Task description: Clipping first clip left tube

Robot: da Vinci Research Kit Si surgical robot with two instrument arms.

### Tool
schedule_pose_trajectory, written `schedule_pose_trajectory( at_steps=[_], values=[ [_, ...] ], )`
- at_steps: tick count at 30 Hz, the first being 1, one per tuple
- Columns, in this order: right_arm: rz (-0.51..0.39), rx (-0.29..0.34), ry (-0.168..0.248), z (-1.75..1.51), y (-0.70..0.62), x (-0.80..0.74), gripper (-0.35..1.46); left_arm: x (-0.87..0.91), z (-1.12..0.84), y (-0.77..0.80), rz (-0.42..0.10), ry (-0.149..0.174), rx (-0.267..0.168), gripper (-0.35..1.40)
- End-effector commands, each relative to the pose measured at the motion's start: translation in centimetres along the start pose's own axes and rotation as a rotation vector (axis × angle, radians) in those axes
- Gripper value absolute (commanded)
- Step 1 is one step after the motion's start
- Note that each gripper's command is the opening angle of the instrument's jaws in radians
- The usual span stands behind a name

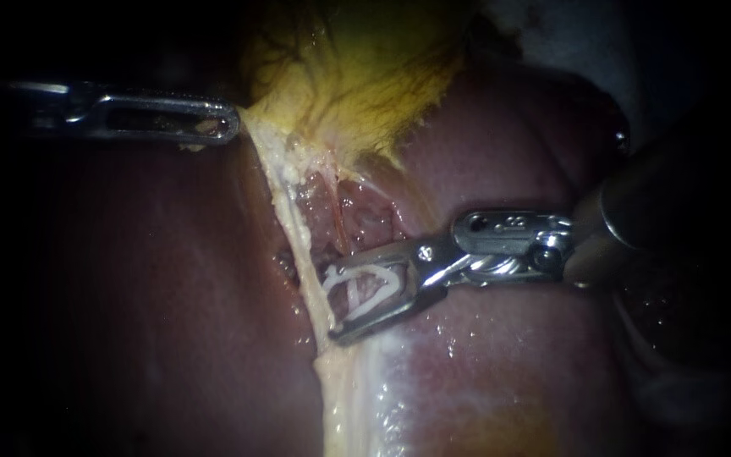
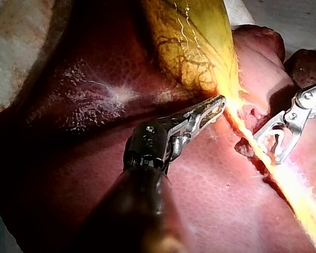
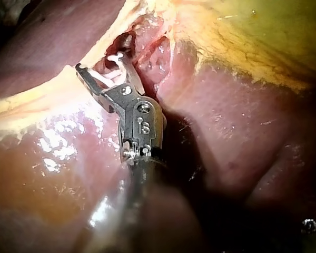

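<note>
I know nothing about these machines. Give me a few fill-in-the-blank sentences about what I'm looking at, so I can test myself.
1. The right instrument carries a small white ___.
2. The left instrument grips the edge of the yellow ___.
3. The dark red organ lying under both instruments is the ___.

Missing words: clip; gallbladder; liver.

A pale grey surface (image 2: 300, 21) lies behind.
</note>
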Motion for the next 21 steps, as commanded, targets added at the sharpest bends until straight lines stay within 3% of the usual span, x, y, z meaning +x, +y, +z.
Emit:
schedule_pose_trajectory(
  at_steps=[1,4,9,21],
  values=[
    [0.003,0.003,-0.001,0.0,0.02,-0.01,0.56,0.0,0.0,0.0,0.0,0.0,0.0,-0.35],
    [0.011,0.008,0.006,-0.01,0.08,-0.03,0.56,0.0,0.0,0.0,0.0,0.0,0.0,-0.35],
    [0.04,0.031,0.053,-0.01,0.15,-0.07,0.56,0.0,0.0,0.0,0.0,0.0,0.0,-0.35],
    [0.067,0.231,0.083,0.31,0.25,-0.15,0.54,0.0,0.01,0.0,0.0,0.0,-0.001,-0.35]
  ],
)
